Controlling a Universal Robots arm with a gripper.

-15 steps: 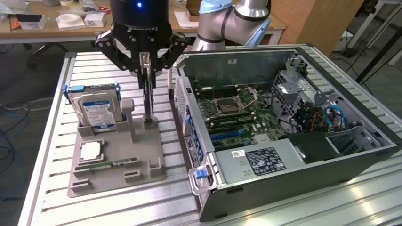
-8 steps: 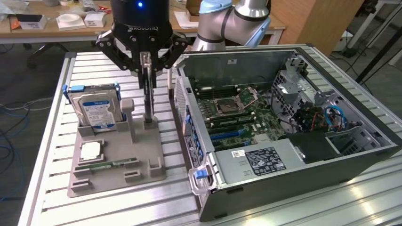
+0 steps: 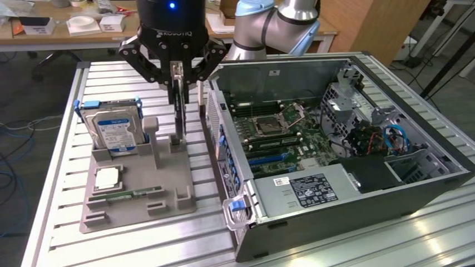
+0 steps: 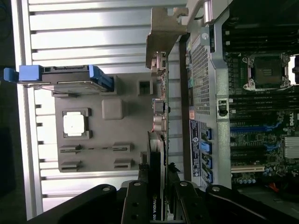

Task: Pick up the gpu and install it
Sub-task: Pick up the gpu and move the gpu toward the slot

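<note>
The gpu (image 3: pixel 179 111) is a thin dark card seen edge-on, standing upright over the grey holder tray (image 3: pixel 141 208), just outside the open computer case (image 3: pixel 349 139). My gripper (image 3: pixel 178 83) is shut on its upper edge, one finger on each face. The card's lower end sits at the tray's upright slot post (image 3: pixel 176 146); I cannot tell whether it touches. In the wrist view the gpu (image 4: pixel 158 140) runs away from my gripper (image 4: pixel 158 189) to its silver end bracket (image 4: pixel 163 32). Beside it, the case's motherboard (image 3: pixel 286 130) lies exposed with blue expansion slots (image 3: pixel 268 158).
On the tray, a silver hard drive (image 3: pixel 113 130) with a blue-white label stands in a blue bracket; a processor chip (image 3: pixel 108 178) and a green memory stick (image 3: pixel 132 194) lie nearer the front. The case's rear wall (image 3: pixel 222 150) stands close to the card. Desks with clutter are behind.
</note>
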